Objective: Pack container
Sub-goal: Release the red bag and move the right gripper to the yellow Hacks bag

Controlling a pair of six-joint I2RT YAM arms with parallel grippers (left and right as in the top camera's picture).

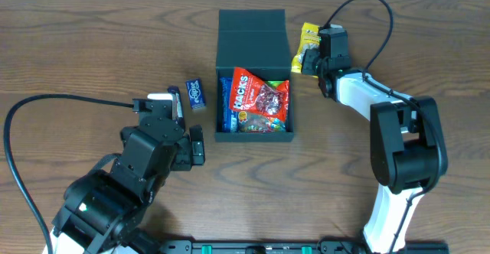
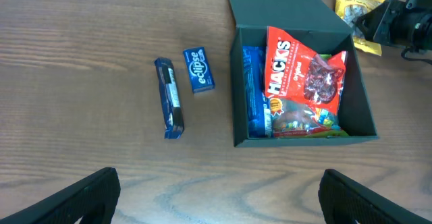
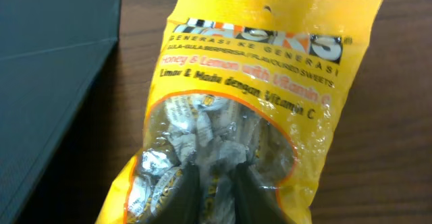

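Pose, left: we saw the left arm folded low at the near-left corner of the table, its wrist aimed across the wood toward the container.
Grip, left: the left tool was spread wide, one dark finger at each lower corner of its own view, and it held nothing.
Pose, right: the right arm reached from the near right up to the far side, with its wrist just beside the container's raised lid.
Grip, right: the right tool was nearly closed, its two fingers pinching the lower part of the yellow bag.
Container: it sat mid-table as a matte dark green-black square box, lid flap open at the far edge.
Contents: a glossy red bag lay on top, a blue packet stood against the left wall, and we caught a multicoloured wrapper under the red one.
Loose items: a long blue bar and a small blue pack lay close side by side on the wood grain, left of the container and apart from it.
Only the right wrist showed: crinkly foil-wrapped sweets behind the yellow bag's clear window, and its black print.
Only the overhead showed: both arms at once.
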